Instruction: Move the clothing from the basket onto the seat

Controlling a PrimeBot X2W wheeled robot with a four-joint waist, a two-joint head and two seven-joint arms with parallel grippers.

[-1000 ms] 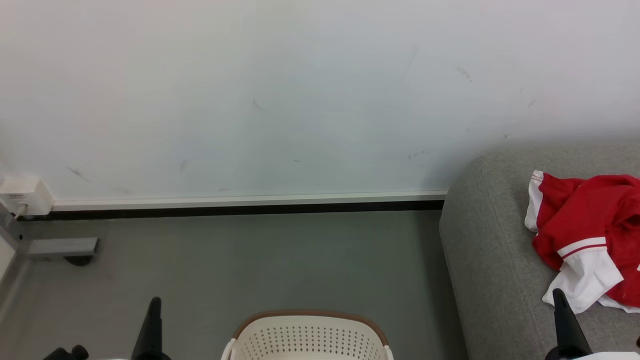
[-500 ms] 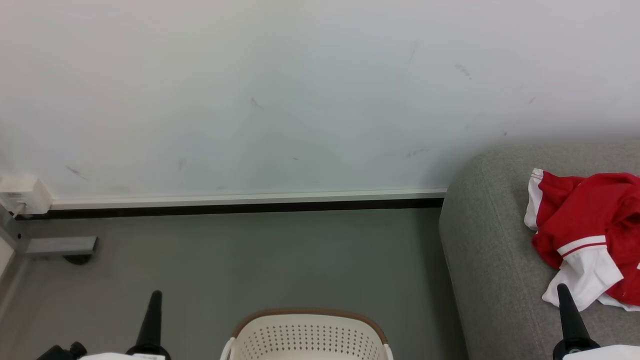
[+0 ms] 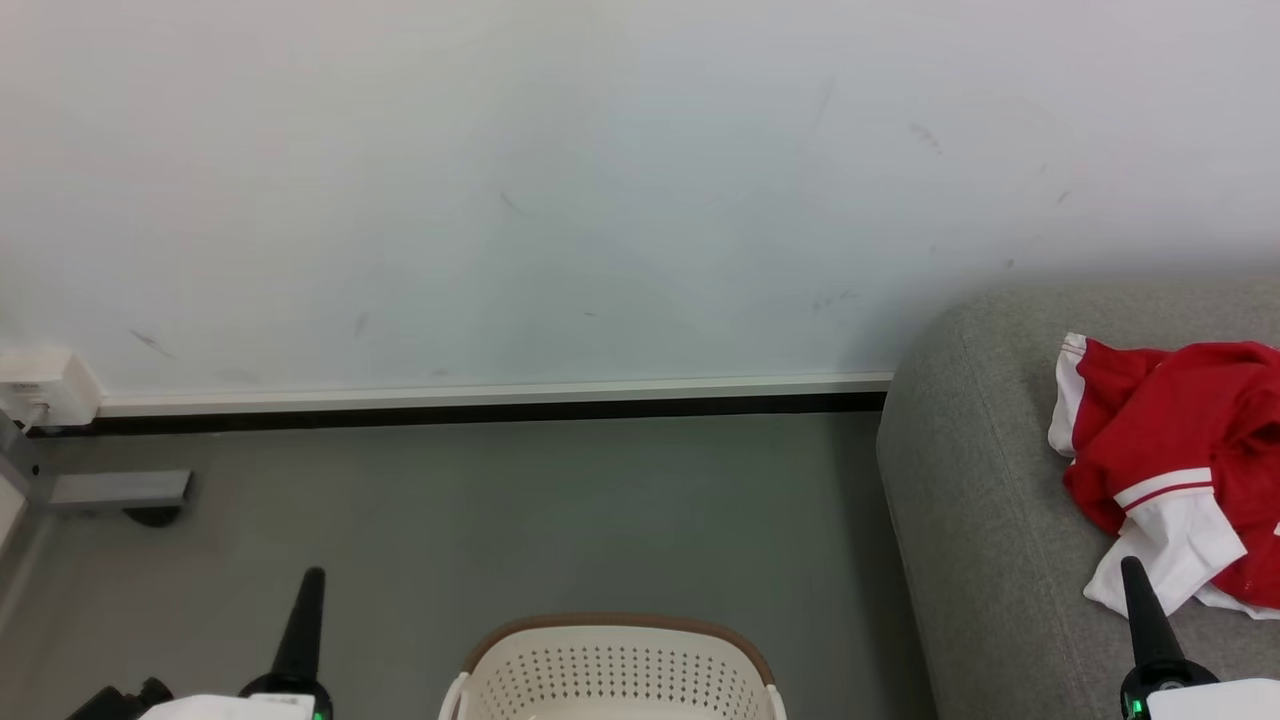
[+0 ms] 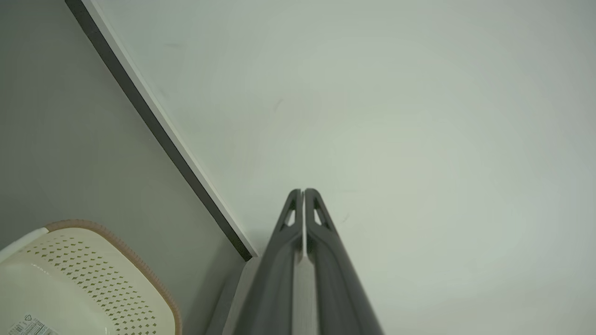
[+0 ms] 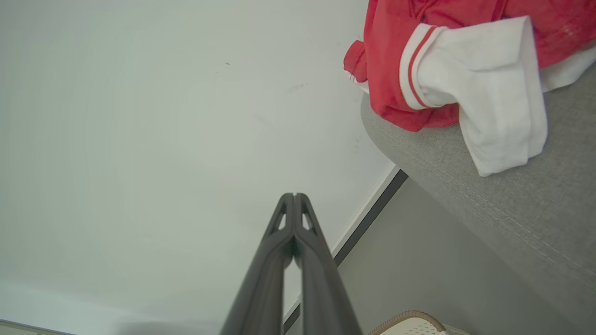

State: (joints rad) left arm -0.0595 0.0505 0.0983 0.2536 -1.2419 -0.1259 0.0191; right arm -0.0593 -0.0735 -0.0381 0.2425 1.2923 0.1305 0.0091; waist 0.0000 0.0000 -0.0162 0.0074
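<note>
Resting crumpled on seat (image 3: pixel 980 510): clothing (image 3: pixel 1170 430); basket (image 3: pixel 615 675) interior mostly unseen; both jaws together, empty

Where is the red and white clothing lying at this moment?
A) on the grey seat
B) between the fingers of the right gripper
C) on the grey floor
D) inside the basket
A: the clothing lies in a crumpled heap on the seat, and the right gripper is shut with nothing between its fingers.
</note>
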